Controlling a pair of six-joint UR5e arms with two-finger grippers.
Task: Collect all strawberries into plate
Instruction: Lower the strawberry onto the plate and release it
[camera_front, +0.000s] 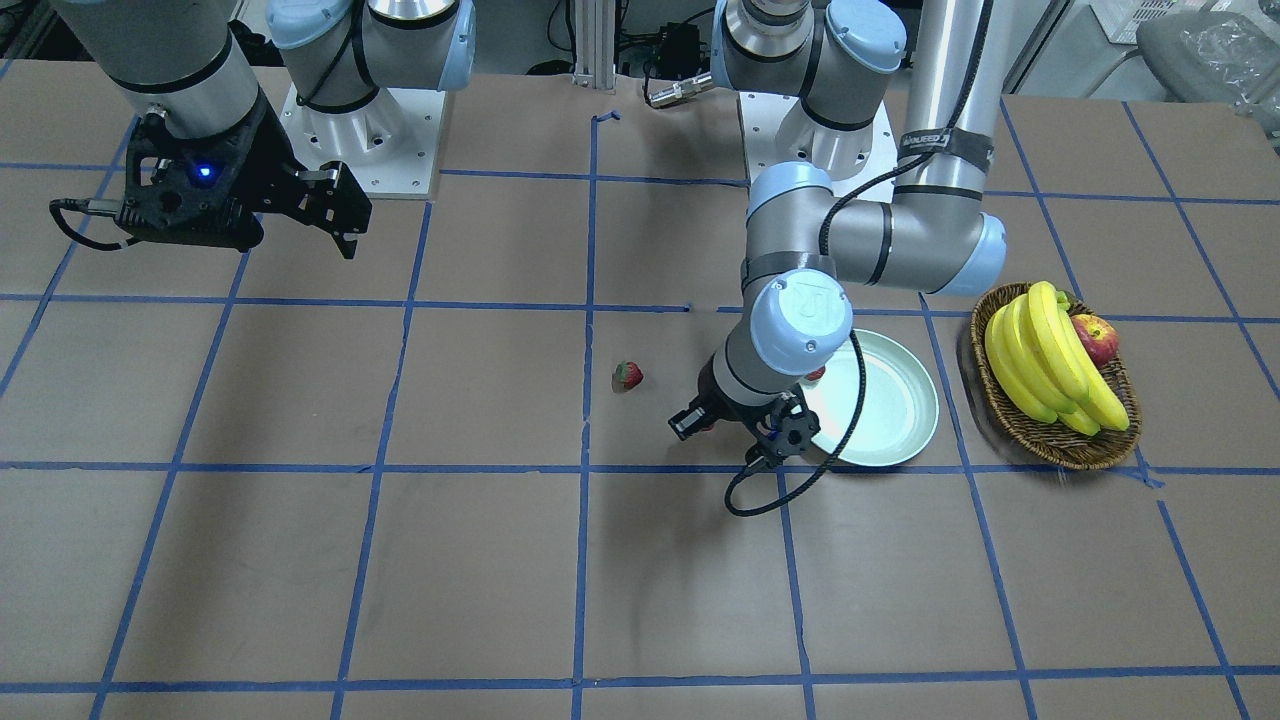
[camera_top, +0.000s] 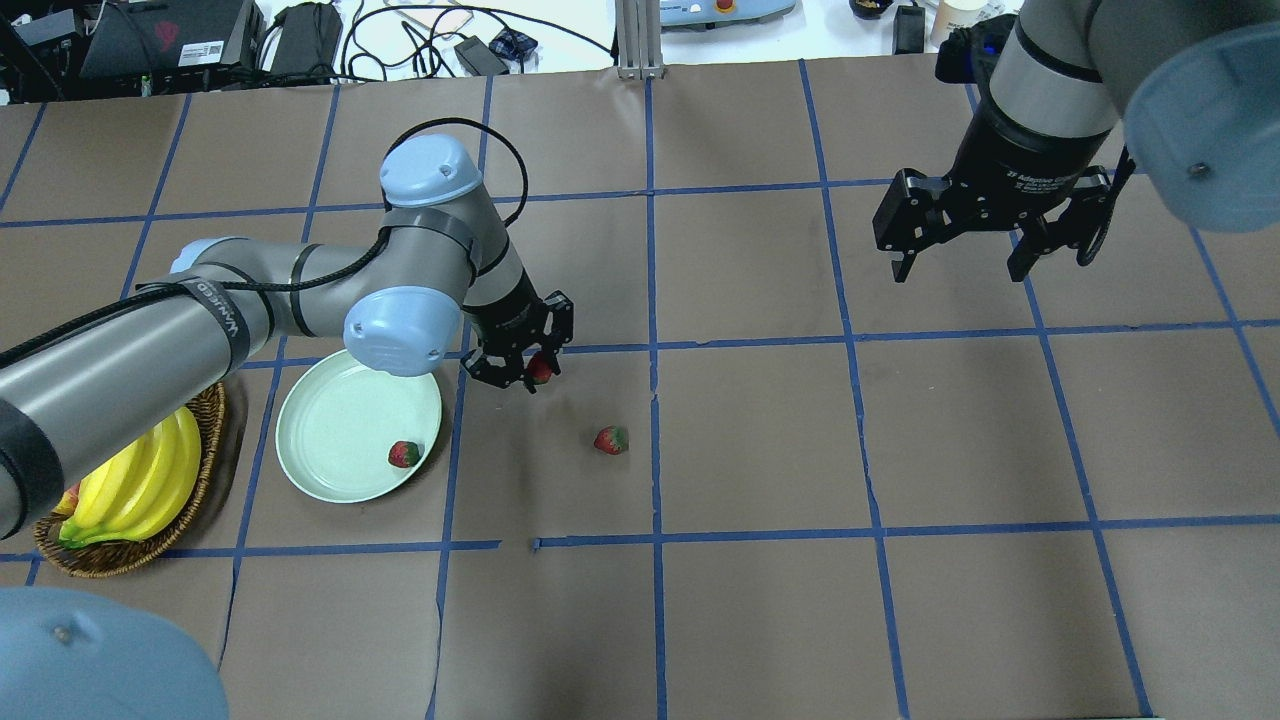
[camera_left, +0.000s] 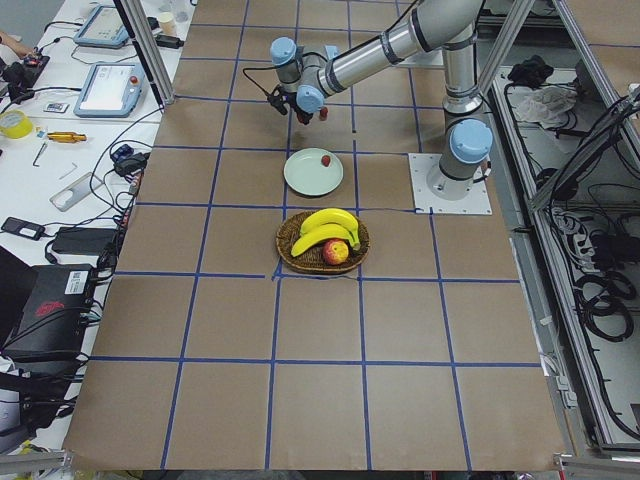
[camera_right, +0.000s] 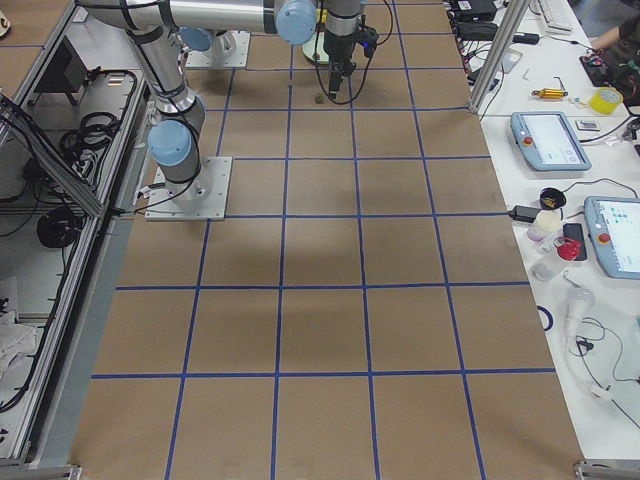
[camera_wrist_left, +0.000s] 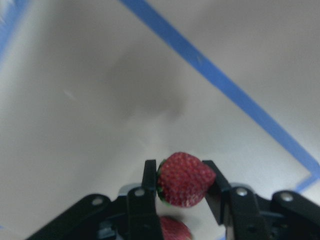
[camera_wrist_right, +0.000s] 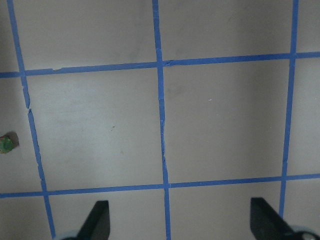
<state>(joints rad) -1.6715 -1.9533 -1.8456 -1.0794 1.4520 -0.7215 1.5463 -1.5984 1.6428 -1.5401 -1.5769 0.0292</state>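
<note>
In the front-facing view, a loose strawberry (camera_front: 628, 376), red with a green cap, is seen on the brown table (camera_front: 480, 560), apart from the mint plate (camera_front: 890, 420). In the overhead view, a second strawberry (camera_top: 404, 454) is seen inside the plate's rim. A third strawberry (camera_top: 540, 370) is clamped by the left gripper (camera_top: 520, 358) just beside the plate. The right gripper (camera_top: 962, 272) is held wide apart above the blue tape lines (camera_top: 650, 300). In the left wrist view, the seeded red surface of the third strawberry is seen pinched between both fingers.
</note>
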